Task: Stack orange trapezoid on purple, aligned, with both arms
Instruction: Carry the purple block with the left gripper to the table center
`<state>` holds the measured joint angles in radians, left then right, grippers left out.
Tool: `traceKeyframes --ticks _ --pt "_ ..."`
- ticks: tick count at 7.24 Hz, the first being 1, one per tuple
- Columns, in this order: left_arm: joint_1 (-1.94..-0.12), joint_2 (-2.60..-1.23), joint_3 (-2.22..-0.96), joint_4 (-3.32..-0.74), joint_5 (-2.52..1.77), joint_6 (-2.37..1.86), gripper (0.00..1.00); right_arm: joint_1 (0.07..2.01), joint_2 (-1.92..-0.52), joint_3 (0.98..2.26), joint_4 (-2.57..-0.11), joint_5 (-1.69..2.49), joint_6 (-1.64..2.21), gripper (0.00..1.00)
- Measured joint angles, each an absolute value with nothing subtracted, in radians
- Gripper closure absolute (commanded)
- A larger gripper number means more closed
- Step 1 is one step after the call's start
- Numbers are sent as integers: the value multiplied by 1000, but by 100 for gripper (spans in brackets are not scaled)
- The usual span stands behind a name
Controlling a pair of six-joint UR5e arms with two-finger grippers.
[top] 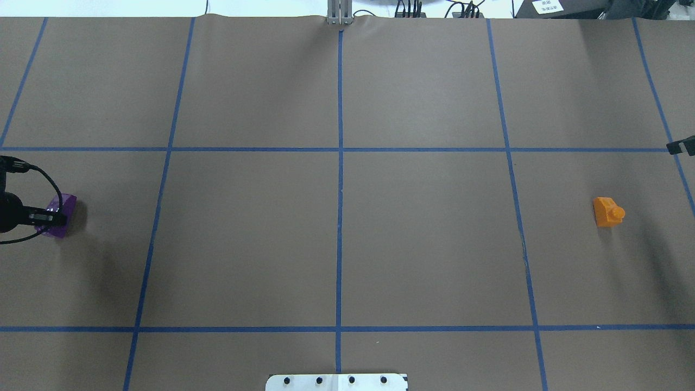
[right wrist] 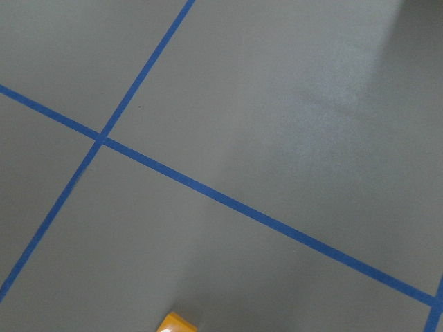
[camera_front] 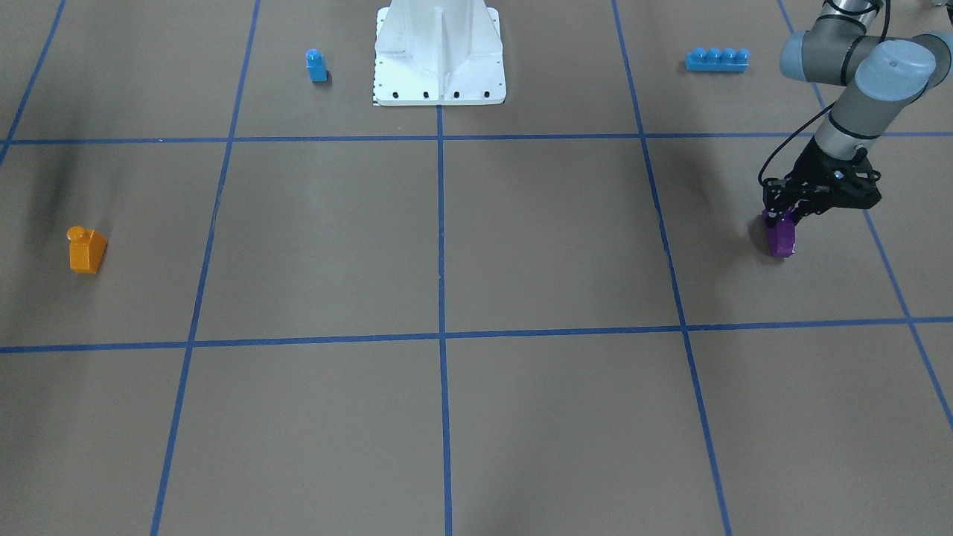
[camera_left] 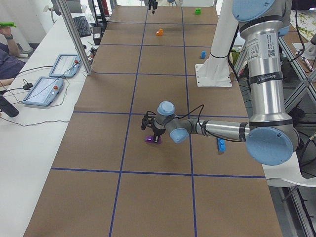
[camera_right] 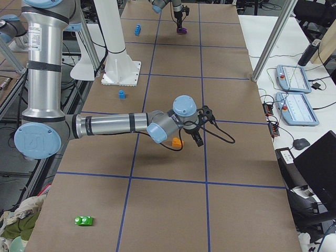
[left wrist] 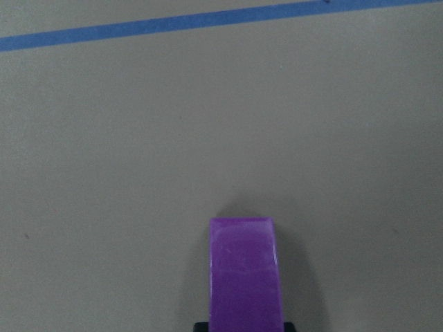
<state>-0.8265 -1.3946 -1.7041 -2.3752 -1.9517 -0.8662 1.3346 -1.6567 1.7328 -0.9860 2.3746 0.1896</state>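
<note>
- Where the front-facing camera looks down on the bench (camera_front: 521, 246), the left hand (camera_front: 782, 218) stands at the right of the view. Its two fingers come down over the top of the purple (camera_front: 782, 240) and pinch it. I cannot tell whether the block rests on the bench or hangs just off it.
- In the same view the orange trapezoid (camera_front: 87, 251) stands alone at the far left, stud up, well apart from the purple. At the far side, a blue single-stud block (camera_front: 316, 66) sits left of the white pedestal (camera_front: 439, 56), and a blue four-stud brick (camera_front: 717, 59) sits right of it.
- From overhead, the purple lies at the left edge with a black finger across it. The orange trapezoid is at the right, in the same row of taped squares.
- From the left end, the near arm reaches low over the bench, and its hand points down onto the purple. The orange trapezoid is a small spot at the far end.
- From the right end, the near arm stretches out, and the right hand (camera_right: 198, 140) hangs just beside the orange trapezoid, apart from it. Its fingers are spread. A green block (camera_right: 83, 220) lies near, at the left.
- On the left wrist camera, the purple fills the bottom middle, with black fingertips tight against both of its sides.
- On the right wrist camera, only a corner of the orange trapezoid shows at the bottom edge, below crossing blue tape lines.
</note>
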Motion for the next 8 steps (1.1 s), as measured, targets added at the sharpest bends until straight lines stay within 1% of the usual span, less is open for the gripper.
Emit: traceKeyframes --ticks 1,3,5,7,8 --pt "-827 -1423 -1712 -2357 -1956 -868 100 1335 -1657 1733 -985 2375 190 0" --pt "-827 -1541 -1721 -2228 -1955 -875 100 1335 -1657 1733 -982 2375 190 0" --pt "-812 -1713 -1720 -2055 -1956 -880 100 1335 -1658 1732 -976 2375 190 0" --pt "-743 -1914 -1714 -1840 -1951 -910 100 1335 -1659 1732 -974 2376 190 0" --pt "-693 -1985 -1707 -1791 -1948 -962 100 1335 -1660 1731 -974 2376 190 0"
